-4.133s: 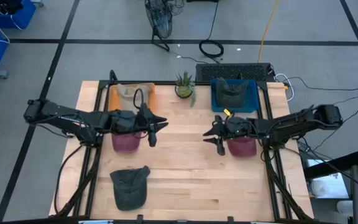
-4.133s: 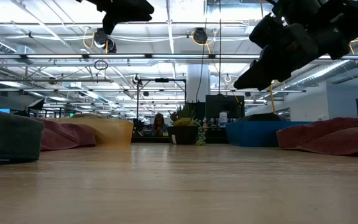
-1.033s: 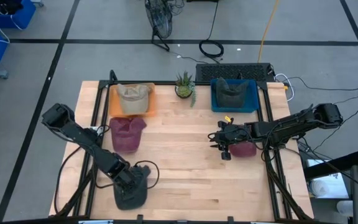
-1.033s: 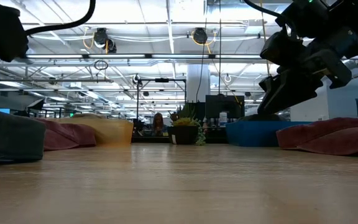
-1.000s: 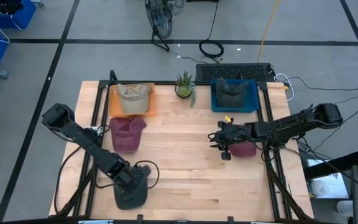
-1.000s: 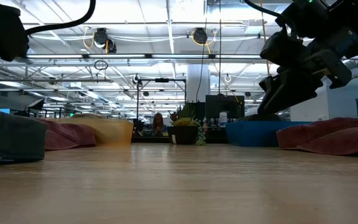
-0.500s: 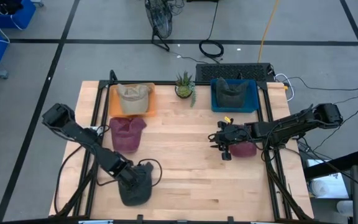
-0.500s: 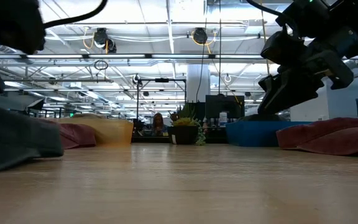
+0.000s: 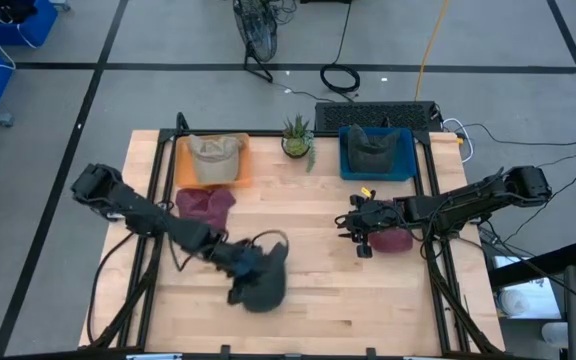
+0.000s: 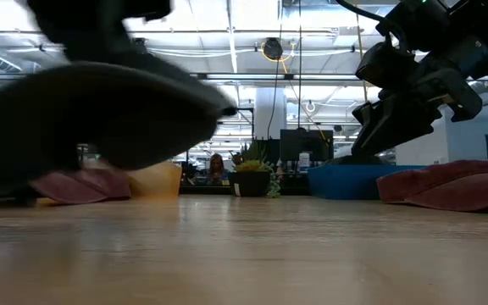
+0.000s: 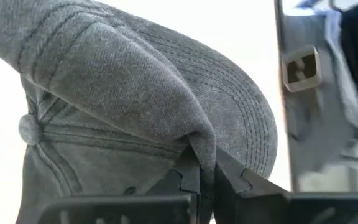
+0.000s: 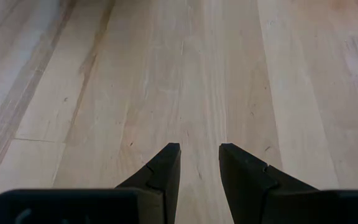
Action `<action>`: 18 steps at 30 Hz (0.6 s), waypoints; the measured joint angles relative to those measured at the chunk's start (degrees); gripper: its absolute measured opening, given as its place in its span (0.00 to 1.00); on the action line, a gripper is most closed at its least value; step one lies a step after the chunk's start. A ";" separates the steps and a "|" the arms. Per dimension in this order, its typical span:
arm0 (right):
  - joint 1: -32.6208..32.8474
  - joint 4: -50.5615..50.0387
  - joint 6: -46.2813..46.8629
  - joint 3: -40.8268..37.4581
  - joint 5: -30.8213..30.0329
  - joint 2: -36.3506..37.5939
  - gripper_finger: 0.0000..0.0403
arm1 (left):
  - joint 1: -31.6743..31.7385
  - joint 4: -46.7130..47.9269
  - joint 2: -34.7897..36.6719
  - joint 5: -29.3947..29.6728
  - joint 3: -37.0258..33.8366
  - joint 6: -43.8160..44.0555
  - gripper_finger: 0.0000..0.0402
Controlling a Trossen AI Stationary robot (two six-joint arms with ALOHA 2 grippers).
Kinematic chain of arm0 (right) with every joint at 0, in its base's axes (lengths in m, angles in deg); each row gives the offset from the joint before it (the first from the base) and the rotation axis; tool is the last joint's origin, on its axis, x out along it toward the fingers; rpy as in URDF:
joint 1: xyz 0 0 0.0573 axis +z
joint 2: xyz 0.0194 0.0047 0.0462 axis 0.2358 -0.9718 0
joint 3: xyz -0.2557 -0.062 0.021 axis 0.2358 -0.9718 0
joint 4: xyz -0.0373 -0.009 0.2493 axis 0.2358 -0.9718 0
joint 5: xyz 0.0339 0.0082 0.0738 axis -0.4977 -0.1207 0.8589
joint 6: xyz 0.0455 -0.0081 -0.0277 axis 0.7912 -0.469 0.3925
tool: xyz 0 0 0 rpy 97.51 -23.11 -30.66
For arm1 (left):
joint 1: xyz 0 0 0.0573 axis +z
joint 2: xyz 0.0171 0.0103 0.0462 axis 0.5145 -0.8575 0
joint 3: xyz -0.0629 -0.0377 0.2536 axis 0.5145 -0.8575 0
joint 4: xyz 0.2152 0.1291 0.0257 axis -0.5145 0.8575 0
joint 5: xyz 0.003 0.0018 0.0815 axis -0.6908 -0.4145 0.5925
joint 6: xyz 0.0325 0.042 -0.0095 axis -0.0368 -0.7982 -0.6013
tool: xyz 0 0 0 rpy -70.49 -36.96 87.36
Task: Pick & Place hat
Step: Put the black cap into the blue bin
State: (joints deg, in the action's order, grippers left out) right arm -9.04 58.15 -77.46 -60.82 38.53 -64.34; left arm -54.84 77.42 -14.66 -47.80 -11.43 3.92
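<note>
Left tool (image 9: 243,259) is pinching the grey hat (image 9: 263,278), fingers (image 11: 188,177) pressed together on a fold of its fabric in the left wrist view. Grey hat is hanging clear of the bench (image 9: 308,300) near the middle of the front edge; in the low view it is looming large and blurred above the wood, so it looks lifted. Step in hand, as I judge it: transport, pick done and place not yet done.

Right tool (image 9: 360,232) is waiting over the right side of the bench, fingers (image 12: 163,168) slightly apart with nothing between them, bare wood under it. A maroon hat (image 9: 392,238) is lying just beside it near the right edge; another maroon hat (image 9: 204,204) is lying near the left edge.

Along the back edge: orange bin (image 9: 211,160) holding a tan hat (image 9: 214,150), small plant (image 9: 297,137), blue bin (image 9: 376,152) holding a dark grey hat (image 9: 373,150).

Next move probably calls for carrying the grey hat to a bin, likely the blue one with the matching colour, though I cannot tell that for sure, then lowering it over the rim and spreading the fingers. Floppy fabric is going to sag and swing, so the carry needs height over the plant.
</note>
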 joint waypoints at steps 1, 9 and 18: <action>0.00 0.00 0.00 0.00 0.00 0.00 0.24 | 1.49 1.17 0.00 0.80 1.33 -3.14 0.05; 0.00 -1.90 -0.44 0.00 0.00 0.72 0.24 | 15.08 6.47 0.00 4.95 10.83 -23.29 0.02; 0.00 -12.13 0.20 -0.02 -0.03 12.37 0.24 | 26.03 4.01 -1.46 5.24 12.06 -27.27 0.03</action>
State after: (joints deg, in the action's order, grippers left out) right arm -9.04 46.02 -77.26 -60.84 38.50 -51.97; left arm -28.80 81.43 -16.12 -42.56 0.63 -23.35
